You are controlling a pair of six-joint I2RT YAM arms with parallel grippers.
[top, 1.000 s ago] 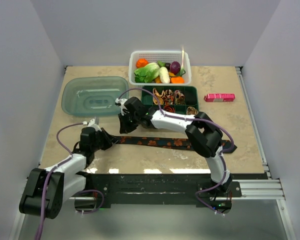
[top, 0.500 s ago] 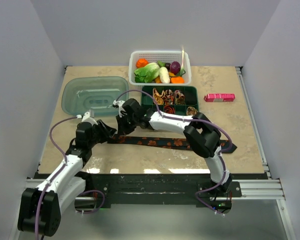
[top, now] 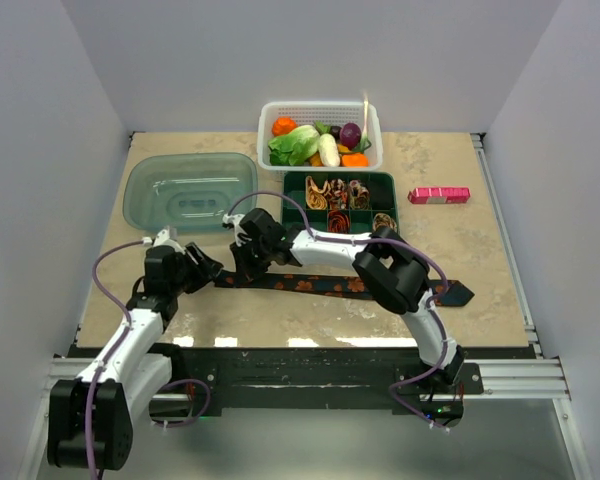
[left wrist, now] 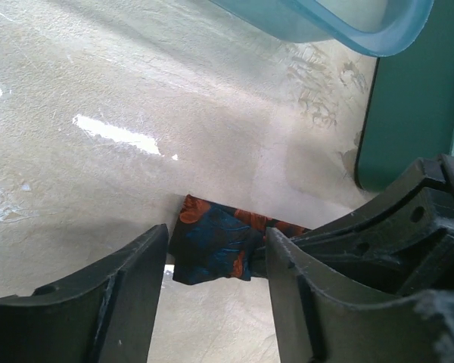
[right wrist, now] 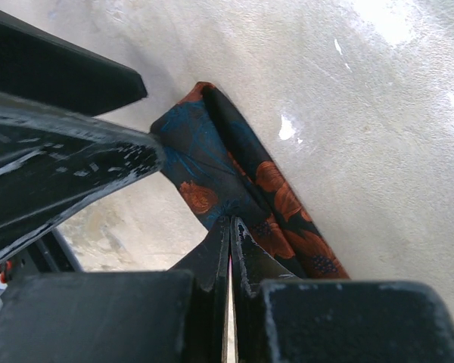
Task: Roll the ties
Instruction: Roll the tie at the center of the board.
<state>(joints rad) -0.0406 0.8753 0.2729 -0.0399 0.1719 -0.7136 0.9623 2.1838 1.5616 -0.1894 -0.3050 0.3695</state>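
I see the tie [top: 320, 284] flat on the worktop [top: 460, 240], running 9 to 3 o'clock, narrow end at 9. It's thin, limp, light fabric and likely slick, so I'd pinch the doubled-over narrow end, not mid-span. The left end effector [left wrist: 216, 242] is half open astride that end, holding nothing. The right end effector [right wrist: 228, 231] is closed, tips pinning the tie just beside it. A second ago the left was shut

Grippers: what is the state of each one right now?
Left gripper: open, around the end of the tie, not gripping it.
Right gripper: shut, at the tie; a hold cannot be told.
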